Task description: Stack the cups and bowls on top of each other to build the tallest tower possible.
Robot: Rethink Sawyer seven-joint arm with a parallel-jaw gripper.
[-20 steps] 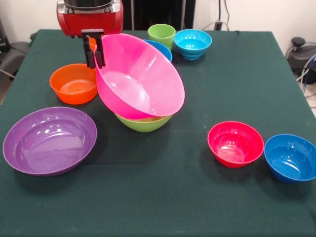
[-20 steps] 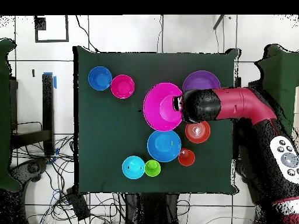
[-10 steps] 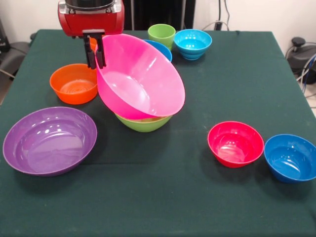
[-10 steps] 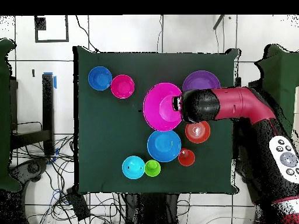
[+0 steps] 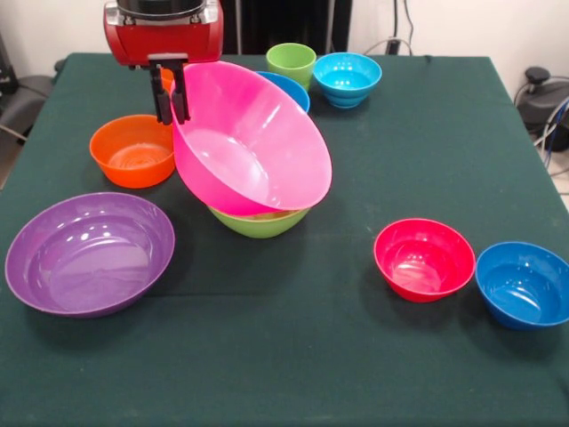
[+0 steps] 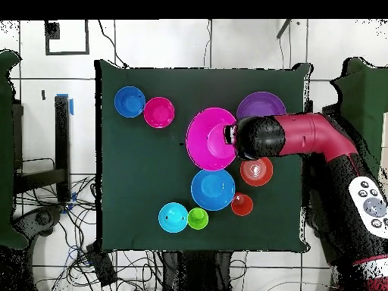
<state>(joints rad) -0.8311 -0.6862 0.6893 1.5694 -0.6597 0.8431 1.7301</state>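
Observation:
My gripper (image 5: 171,105) is shut on the left rim of the huge pink bowl (image 5: 253,142). That bowl is tilted, its raised side at the gripper and its low side resting in the lime green bowl (image 5: 258,222). From overhead, the gripper (image 6: 227,136) sits at the pink bowl's (image 6: 208,139) edge. A large blue bowl (image 5: 292,89) shows behind the pink one. The green cup (image 5: 291,62) stands at the back. The orange cup (image 6: 242,204) is mostly hidden behind the gripper in the front view.
An orange bowl (image 5: 133,149) and the purple bowl (image 5: 89,252) lie left of the pink one. A red bowl (image 5: 424,258) and a small blue bowl (image 5: 524,283) sit at the right front. A light blue bowl (image 5: 347,77) is beside the green cup.

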